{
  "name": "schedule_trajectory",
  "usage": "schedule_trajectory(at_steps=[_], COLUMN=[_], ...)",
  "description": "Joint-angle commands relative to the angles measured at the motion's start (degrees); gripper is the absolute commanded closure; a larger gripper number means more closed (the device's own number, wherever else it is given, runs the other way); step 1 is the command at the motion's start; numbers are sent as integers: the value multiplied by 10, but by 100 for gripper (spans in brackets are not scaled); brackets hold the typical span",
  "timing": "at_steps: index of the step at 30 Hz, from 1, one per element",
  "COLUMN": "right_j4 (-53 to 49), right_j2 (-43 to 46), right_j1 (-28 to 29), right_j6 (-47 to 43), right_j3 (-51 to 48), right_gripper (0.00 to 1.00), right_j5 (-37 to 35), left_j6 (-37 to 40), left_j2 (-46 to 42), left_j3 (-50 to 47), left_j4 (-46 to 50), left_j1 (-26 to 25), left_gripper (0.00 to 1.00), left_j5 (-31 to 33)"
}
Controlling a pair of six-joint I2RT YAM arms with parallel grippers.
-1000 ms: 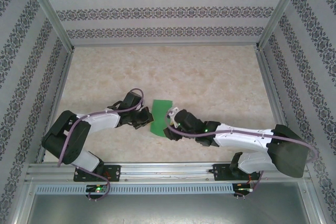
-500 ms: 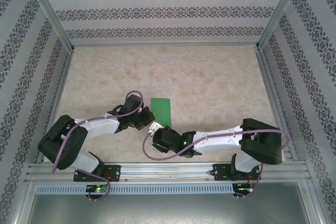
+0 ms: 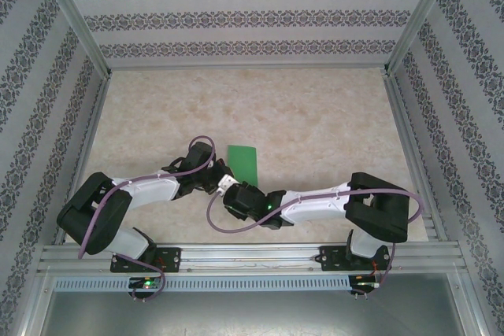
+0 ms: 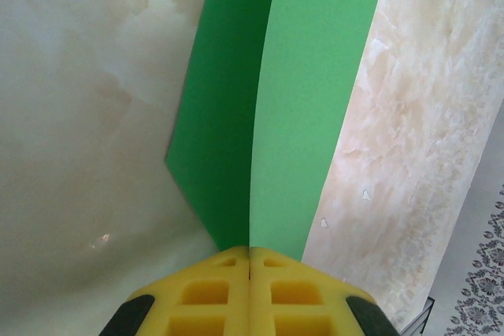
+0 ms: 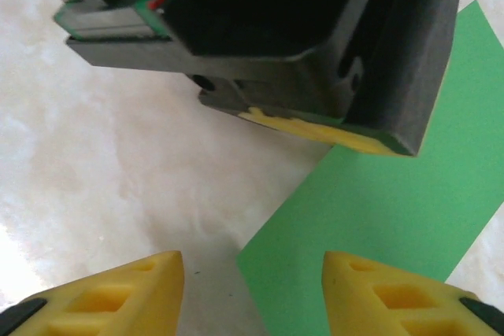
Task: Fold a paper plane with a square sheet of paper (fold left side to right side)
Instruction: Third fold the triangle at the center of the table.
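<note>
The square sheet of paper [image 3: 242,164] is bright green and lies folded into a narrow strip on the marble tabletop. My left gripper [image 3: 221,178] is shut on its near end. In the left wrist view both yellow fingers [image 4: 213,293] press together, and two layers of the sheet [image 4: 307,76] run away from them, one darker, one lighter. My right gripper [image 3: 227,187] sits just in front of the left one, low over the table. Its jaws [image 5: 252,273] stand open and hold nothing. The near corner of the green sheet [image 5: 378,218] lies between them, below the left gripper's dark body [image 5: 315,53].
Patterned walls and metal rails [image 3: 94,116] fence the table on three sides. A purple cable [image 3: 224,224] loops under the right wrist. The two wrists are crowded together at the paper's near end. Bare marble [image 3: 315,123] stretches behind and to the right.
My right arm has swung from the paper's right side round to its near end, close to the left gripper. The paper has gone from slanted to a straight strip. The left gripper stayed shut.
</note>
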State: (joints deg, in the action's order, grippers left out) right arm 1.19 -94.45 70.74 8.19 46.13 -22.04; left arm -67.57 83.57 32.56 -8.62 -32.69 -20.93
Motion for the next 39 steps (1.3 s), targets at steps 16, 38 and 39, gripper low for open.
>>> schedule_trajectory(at_steps=[16,38,39], right_j4=[41,226,228], right_j2=[11,13,11], right_j1=[-49,-143,-144], right_j6=[-5,181,183], right_j3=[-17,-114,-115], right_gripper=[100,100,100], right_j5=[79,337,341], left_j6=[31,199,205], left_j2=[0,110,123], left_j3=[19,126,135], left_j4=[7,4,5], left_j1=[9,127,126], left_gripper=[75,84,86], left_j5=[-26,-229,-233])
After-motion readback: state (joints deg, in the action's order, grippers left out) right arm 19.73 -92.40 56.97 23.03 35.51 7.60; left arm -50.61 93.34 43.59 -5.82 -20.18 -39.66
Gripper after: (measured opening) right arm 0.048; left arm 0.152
